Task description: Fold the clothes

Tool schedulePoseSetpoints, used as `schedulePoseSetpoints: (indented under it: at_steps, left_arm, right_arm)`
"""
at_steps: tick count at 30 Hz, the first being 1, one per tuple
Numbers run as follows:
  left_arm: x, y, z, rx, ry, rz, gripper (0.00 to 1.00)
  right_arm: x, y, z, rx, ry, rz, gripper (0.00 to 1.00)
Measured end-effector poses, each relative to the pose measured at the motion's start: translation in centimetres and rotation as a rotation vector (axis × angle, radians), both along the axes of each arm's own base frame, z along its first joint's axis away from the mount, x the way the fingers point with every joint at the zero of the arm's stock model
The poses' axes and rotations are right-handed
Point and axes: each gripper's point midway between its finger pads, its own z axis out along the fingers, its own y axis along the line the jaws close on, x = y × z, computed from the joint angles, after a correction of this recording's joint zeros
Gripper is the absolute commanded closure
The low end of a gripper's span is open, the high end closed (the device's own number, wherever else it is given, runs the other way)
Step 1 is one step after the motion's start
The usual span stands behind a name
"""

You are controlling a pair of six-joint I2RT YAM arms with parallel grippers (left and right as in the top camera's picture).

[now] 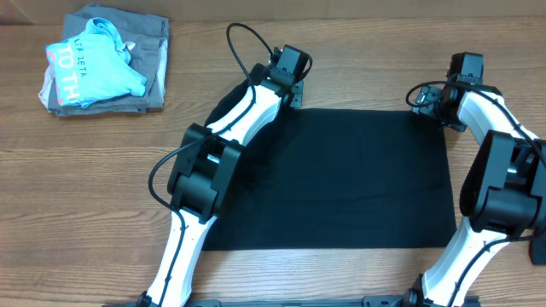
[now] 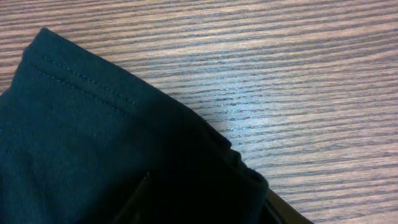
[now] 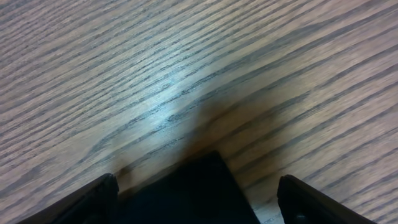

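Overhead view, near edge first: the clothes [image 1: 341, 179] lie flat on the desk [image 1: 85, 213] as one black, near-rectangular panel, its near hem straight and smooth. You will see a black part sticking out at the far left, beyond the left arm. The panel's left part is hidden under the left arm [image 1: 205, 170], so I cannot tell how many layers it has.

At the far edge, the left gripper [image 1: 290, 92] stands at the far-left corner and the right gripper [image 1: 426, 101] at the far-right corner. Left wrist view: a stitched hem [image 2: 81, 81] fills the space between the jaws and hides their tips. Whether they pinch it, I cannot tell. Right wrist view: the jaws stand apart, released, with the cloth's corner [image 3: 199, 193] lying between the fingers [image 3: 99, 199] and touching neither.

Farthest, at the desk's far left, a light blue shirt [image 1: 98, 68] sits on a grey folded garment [image 1: 158, 60], well apart from the work.

Assessment: spreading looks done, and the fold from the far corners is not yet made. You have the right-hand grasp, that fold and any further halving left.
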Motion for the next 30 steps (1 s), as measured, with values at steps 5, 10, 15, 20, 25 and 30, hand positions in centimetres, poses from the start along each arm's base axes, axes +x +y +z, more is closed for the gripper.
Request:
schedulePoseSetpoints:
  at_steps: [5, 10, 15, 20, 25, 30]
  left_arm:
    - [0.0, 0.0, 0.0, -0.001, 0.000, 0.000, 0.50]
    - [0.0, 0.0, 0.0, -0.001, 0.001, -0.001, 0.51]
    - [0.0, 0.1, 0.0, -0.001, 0.003, 0.001, 0.52]
    - [0.0, 0.2, 0.0, -0.001, 0.003, 0.002, 0.62]
    - [0.2, 0.8, -0.1, -0.003, 0.007, 0.015, 0.73]
    - [0.4, 1.2, -0.1, -0.007, 0.012, 0.023, 0.94]
  right_arm:
    - [-0.1, 0.0, -0.7, 0.000, 0.017, -0.009, 0.22]
    - [-0.1, 0.0, -0.7, 0.000, 0.018, -0.007, 0.33]
    - [-0.2, -0.1, -0.7, 0.000, 0.019, -0.026, 0.59]
    - [-0.3, -0.4, -0.7, -0.006, 0.020, -0.051, 0.72]
    - [-0.3, -0.4, -0.7, -0.003, 0.017, -0.065, 0.81]
    - [-0.5, -1.0, -0.7, -0.036, 0.027, -0.079, 0.92]
